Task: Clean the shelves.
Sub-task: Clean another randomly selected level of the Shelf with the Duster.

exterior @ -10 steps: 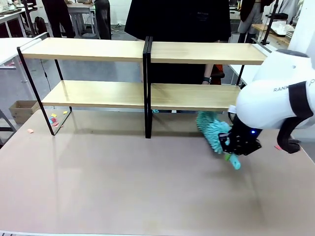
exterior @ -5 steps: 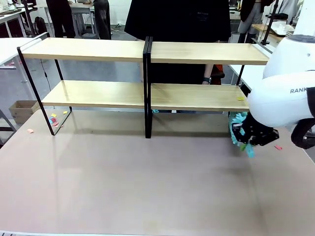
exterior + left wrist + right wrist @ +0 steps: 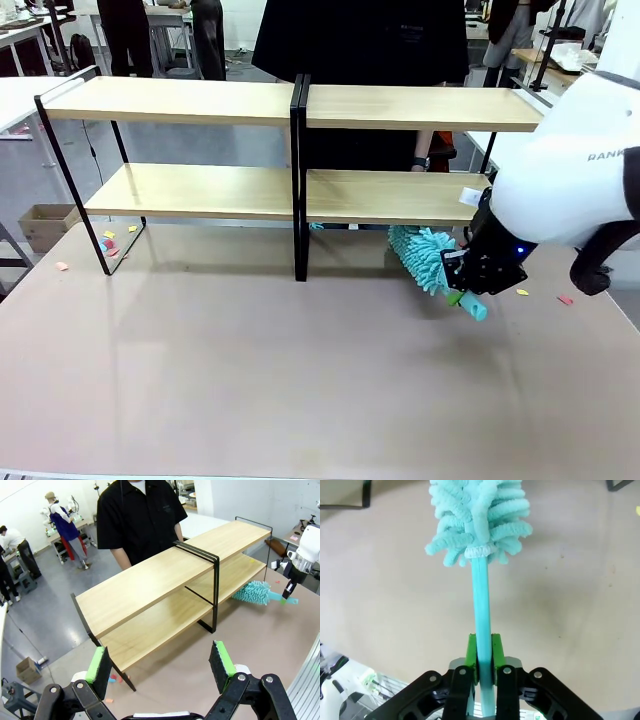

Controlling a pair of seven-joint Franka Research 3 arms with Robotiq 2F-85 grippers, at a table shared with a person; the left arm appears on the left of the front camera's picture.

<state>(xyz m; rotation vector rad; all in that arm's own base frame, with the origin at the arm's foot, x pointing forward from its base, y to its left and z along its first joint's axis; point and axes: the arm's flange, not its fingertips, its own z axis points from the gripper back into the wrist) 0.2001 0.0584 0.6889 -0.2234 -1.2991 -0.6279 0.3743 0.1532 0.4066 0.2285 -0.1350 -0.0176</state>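
2 levels of light wood made up the shelves, which stood at the far side of the table in the front view, with a person behind. The right claw squeezed the handle of a fluffy teal duster, its head low by the bottom board's right end. In the left wrist view, the left claw hung wide open, holding nothing, well apart from the shelves. In the right wrist view, green pads pinched the thin handle.

White arm, black gripper, green pads
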